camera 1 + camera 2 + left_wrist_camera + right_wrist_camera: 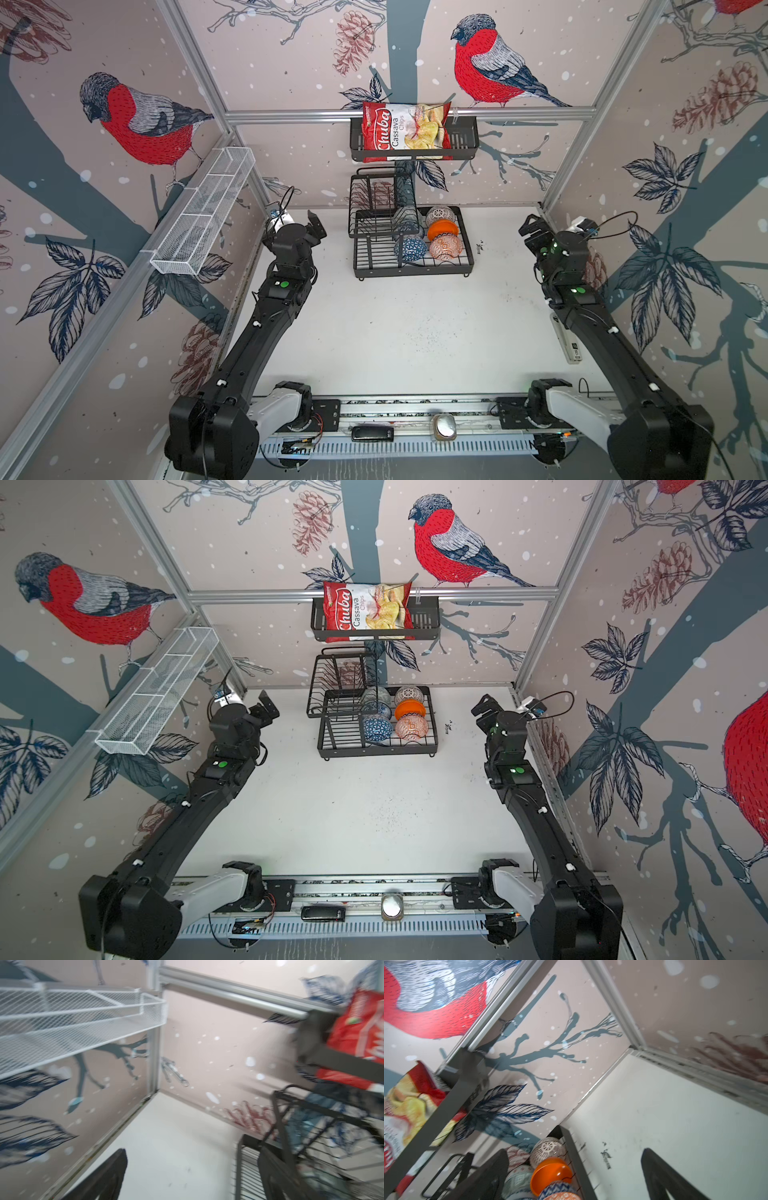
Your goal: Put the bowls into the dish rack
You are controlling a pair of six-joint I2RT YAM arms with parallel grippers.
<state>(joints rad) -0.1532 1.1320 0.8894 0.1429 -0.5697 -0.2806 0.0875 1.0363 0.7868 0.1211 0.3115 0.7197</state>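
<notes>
Bowls (442, 230): six counted, all seated in dish rack (411, 272) lower tier; none seen on table (395, 332). Judged: load complete, nothing left to fetch. Left gripper (316, 222) and right gripper (528, 226): jaws wide apart, nothing between. Rack w/ bowls lies between the two finger sets, apart from both.

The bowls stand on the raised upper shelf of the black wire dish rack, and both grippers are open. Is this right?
Not quite: both top views show the small round bowls in the base tray of the black wire dish rack, not on its upper shelf. The left gripper and right gripper are open.
</notes>
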